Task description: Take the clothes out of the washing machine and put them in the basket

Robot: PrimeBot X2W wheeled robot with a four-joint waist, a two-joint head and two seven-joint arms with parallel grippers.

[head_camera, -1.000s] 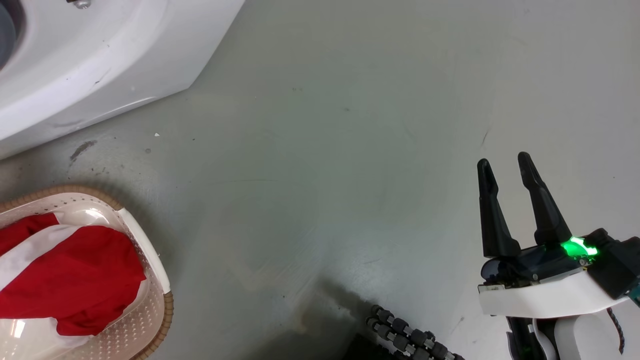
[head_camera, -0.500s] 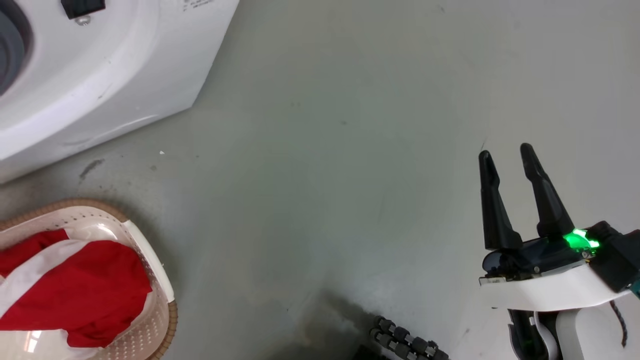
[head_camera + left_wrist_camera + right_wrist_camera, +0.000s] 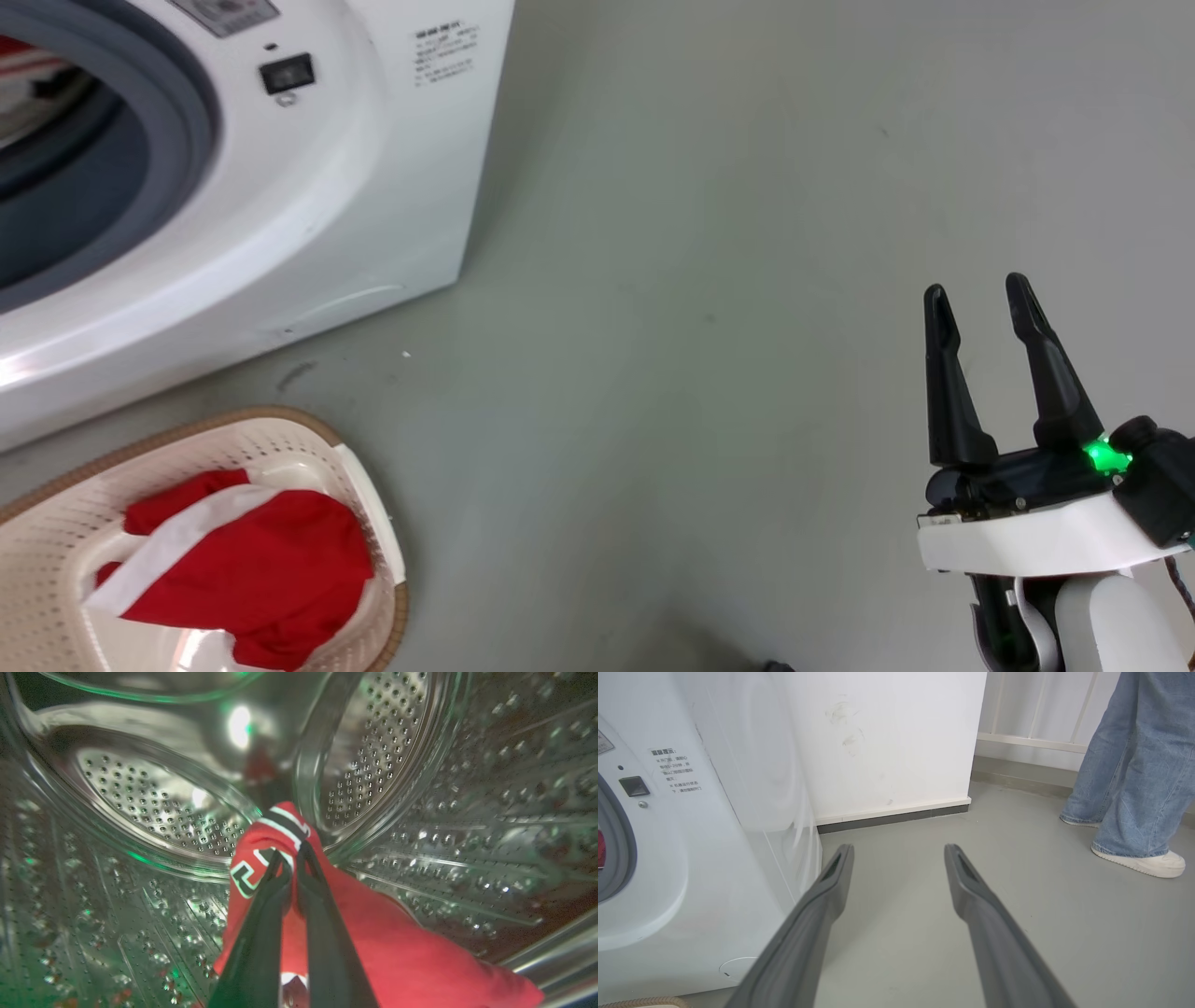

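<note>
The head camera has swung up toward the washing machine [image 3: 355, 187] — both grippers have risen too. Inside the drum [image 3: 154, 807], the left gripper [image 3: 292, 851] pinches a red garment [image 3: 373, 933]; the right gripper [image 3: 977, 286] hangs wide open, empty. A second red piece [image 3: 271, 579] lies in the basket [image 3: 42, 560]. Next — draw the catch out, clear of the porthole ring.

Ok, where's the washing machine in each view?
Head view: washing machine at upper left.
Left wrist view: inside its steel drum, left pincer shut on clothes.
Right wrist view: its white front along the left side.
Shared landmark: small black square beside the grey porthole ring, head and right wrist views.
</note>
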